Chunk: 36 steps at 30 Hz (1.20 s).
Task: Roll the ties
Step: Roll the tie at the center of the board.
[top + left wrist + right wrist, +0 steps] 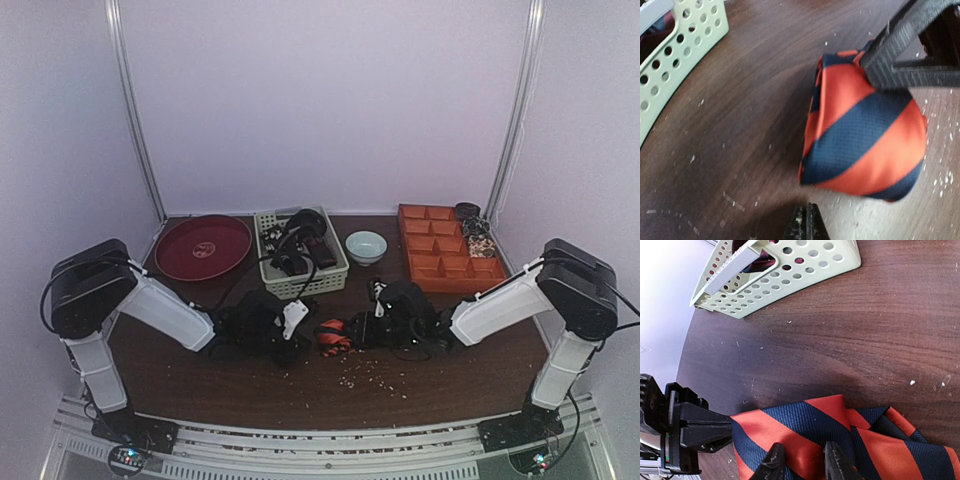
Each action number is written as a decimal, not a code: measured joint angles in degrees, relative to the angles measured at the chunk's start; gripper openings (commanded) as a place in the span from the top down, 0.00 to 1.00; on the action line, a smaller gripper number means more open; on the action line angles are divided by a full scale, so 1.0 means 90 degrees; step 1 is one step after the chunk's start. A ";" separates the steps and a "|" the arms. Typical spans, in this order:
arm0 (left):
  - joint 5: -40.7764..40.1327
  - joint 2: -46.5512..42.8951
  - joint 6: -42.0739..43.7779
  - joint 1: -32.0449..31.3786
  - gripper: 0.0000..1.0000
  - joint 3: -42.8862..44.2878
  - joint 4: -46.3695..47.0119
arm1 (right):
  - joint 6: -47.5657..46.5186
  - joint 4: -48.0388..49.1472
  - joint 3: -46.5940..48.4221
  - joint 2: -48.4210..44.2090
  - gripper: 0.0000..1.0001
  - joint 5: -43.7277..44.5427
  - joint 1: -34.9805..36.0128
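Observation:
The orange-red and dark-striped tie lies bunched in a loose roll on the table between my two grippers. It takes up the right part of the left wrist view and the bottom of the right wrist view. My right gripper is shut on a fold of this tie, with fabric between its fingers. It shows in the left wrist view holding the roll's top. My left gripper is shut and empty, its tips just short of the roll's edge. Other dark ties lie in the pale basket.
A pale perforated basket stands behind the grippers, also in the wrist views. A red plate, a pale bowl and an orange compartment tray line the back. Crumbs dot the table.

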 measured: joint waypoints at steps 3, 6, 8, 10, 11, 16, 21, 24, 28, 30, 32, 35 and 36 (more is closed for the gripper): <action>0.0175 0.0214 -0.0085 -0.0029 1.00 0.0121 0.0245 | 0.0141 -0.0010 -0.0029 -0.0034 0.71 -0.0046 -0.0002; 0.0352 0.0323 -0.0134 -0.0070 1.00 0.0206 0.0362 | 0.0267 -0.0107 -0.0097 -0.0160 0.71 -0.0102 -0.0002; 0.0466 0.0340 -0.0160 -0.0109 1.00 0.0253 0.0376 | 0.0306 -0.0211 -0.0129 -0.0238 0.71 -0.0104 -0.0010; 0.0580 0.0340 -0.0189 -0.0134 1.00 0.0274 0.0413 | 0.0316 -0.0308 -0.0143 -0.0282 0.71 -0.0102 -0.0029; 0.0617 0.0340 -0.0204 -0.0141 1.00 0.0294 0.0408 | 0.0316 -0.0335 -0.0148 -0.0294 0.71 -0.0100 -0.0046; 0.0811 0.0340 -0.0219 -0.0143 1.00 0.0503 0.0403 | 0.0304 -0.0369 -0.0192 -0.0316 0.72 -0.0104 -0.0141; 0.0906 0.0342 -0.0211 -0.0146 1.00 0.0670 0.0333 | 0.0304 -0.0374 -0.0267 -0.0364 0.72 -0.0102 -0.0189; 0.0952 0.0345 -0.0197 -0.0148 0.98 0.0804 0.0206 | 0.0301 -0.0461 -0.0318 -0.0454 0.72 -0.0102 -0.0221; 0.0971 0.0357 -0.0153 -0.0151 0.94 0.0979 0.0085 | 0.0279 -0.0597 -0.0330 -0.0520 0.72 -0.0104 -0.0301; 0.0981 0.0359 -0.0136 -0.0151 0.91 0.1042 0.0032 | 0.0255 -0.0651 -0.0347 -0.0544 0.72 -0.0107 -0.0328; 0.0996 0.0369 -0.0129 -0.0151 0.89 0.1100 -0.0041 | 0.0204 -0.0685 -0.0352 -0.0544 0.72 -0.0146 -0.0355; 0.0998 0.0396 -0.0124 -0.0151 0.83 0.1190 -0.0148 | 0.0102 -0.0707 -0.0347 -0.0532 0.72 -0.0223 -0.0427; 0.0996 0.0401 -0.0126 -0.0151 0.81 0.1217 -0.0168 | 0.0066 -0.0726 -0.0330 -0.0512 0.72 -0.0274 -0.0461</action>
